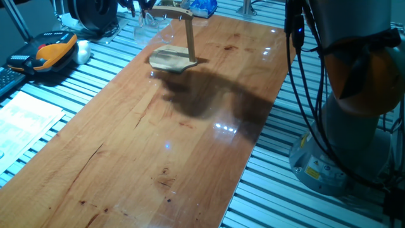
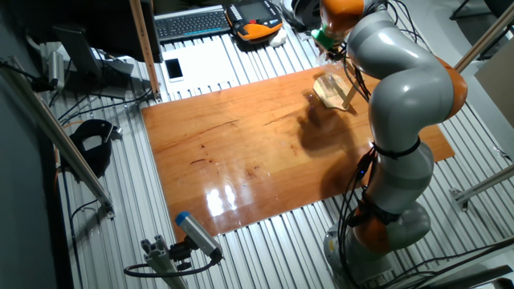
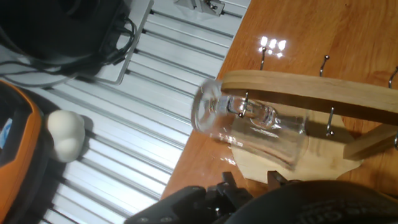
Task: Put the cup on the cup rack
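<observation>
In the hand view the clear glass cup (image 3: 249,127) lies on its side against the wooden arm (image 3: 311,90) of the cup rack, with a metal hook (image 3: 244,106) over it. My gripper (image 3: 250,179) is above the cup. Its two dark fingertips stand apart, with the cup beyond them and not between them. In one fixed view the cup rack (image 1: 172,58) stands at the far end of the wooden board, the cup (image 1: 148,23) is a faint shape under its arm, and the gripper (image 1: 138,6) is at the frame's top edge. In the other fixed view the rack (image 2: 333,90) shows, and my arm hides the gripper.
An orange-black handset (image 1: 54,50) and a white ball (image 3: 65,134) lie on the slatted metal table left of the board (image 1: 190,139). A paper sheet (image 1: 25,117) lies nearer. My arm's base (image 1: 354,120) stands right of the board. A keyboard (image 2: 193,22) and a phone (image 2: 173,70) lie beyond it.
</observation>
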Controlling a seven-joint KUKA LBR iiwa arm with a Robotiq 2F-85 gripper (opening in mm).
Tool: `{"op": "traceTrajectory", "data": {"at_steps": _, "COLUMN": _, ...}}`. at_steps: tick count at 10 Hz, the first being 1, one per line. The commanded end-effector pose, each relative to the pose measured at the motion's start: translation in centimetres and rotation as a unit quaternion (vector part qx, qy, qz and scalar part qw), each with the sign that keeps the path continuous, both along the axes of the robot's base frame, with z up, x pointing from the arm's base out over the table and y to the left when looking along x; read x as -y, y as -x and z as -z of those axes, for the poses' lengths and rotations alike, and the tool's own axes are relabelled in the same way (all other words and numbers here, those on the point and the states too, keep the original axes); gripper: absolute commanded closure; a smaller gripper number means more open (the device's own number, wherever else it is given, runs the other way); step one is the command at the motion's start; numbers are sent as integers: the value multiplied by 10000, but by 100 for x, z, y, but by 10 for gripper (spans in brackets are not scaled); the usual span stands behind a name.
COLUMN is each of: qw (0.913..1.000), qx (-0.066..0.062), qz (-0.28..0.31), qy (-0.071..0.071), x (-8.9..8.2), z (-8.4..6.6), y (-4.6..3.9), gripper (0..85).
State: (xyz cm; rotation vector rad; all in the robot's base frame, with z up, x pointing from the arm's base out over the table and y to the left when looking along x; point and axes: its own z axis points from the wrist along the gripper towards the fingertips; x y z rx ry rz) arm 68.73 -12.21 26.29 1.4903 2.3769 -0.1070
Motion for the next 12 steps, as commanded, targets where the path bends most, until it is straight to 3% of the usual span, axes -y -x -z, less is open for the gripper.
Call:
{"op": "traceTrajectory", "data": {"at_steps": 1, "qw": 10000, "qx": -43, "qz": -72, "qy": -10, "x": -7, "z": -1, "y": -3, "gripper": 510}}
{"op": "traceTrajectory", "data": {"at_steps": 3, "qw": 9993, "qx": -159, "qz": -306, "qy": -119, "x": -24, "z": -3, "y": -17, "gripper": 850}}
{"op": "traceTrajectory", "data": {"at_steps": 5, "qw": 9975, "qx": -442, "qz": -509, "qy": -195, "x": -103, "z": -34, "y": -76, "gripper": 850}}
{"op": "traceTrajectory", "data": {"at_steps": 7, "qw": 9919, "qx": -809, "qz": -928, "qy": -299, "x": -189, "z": -85, "y": -138, "gripper": 850}}
{"op": "traceTrajectory", "data": {"at_steps": 8, "qw": 9885, "qx": -929, "qz": -1160, "qy": -278, "x": -252, "z": -90, "y": -158, "gripper": 850}}
{"op": "traceTrajectory", "data": {"at_steps": 10, "qw": 9833, "qx": -1009, "qz": -1501, "qy": -210, "x": -360, "z": -49, "y": -143, "gripper": 850}}
{"op": "traceTrajectory", "data": {"at_steps": 11, "qw": 9808, "qx": -998, "qz": -1658, "qy": -230, "x": -427, "z": 3, "y": -109, "gripper": 850}}
{"op": "traceTrajectory", "data": {"at_steps": 12, "qw": 9770, "qx": -980, "qz": -1890, "qy": -129, "x": -473, "z": 74, "y": -40, "gripper": 850}}
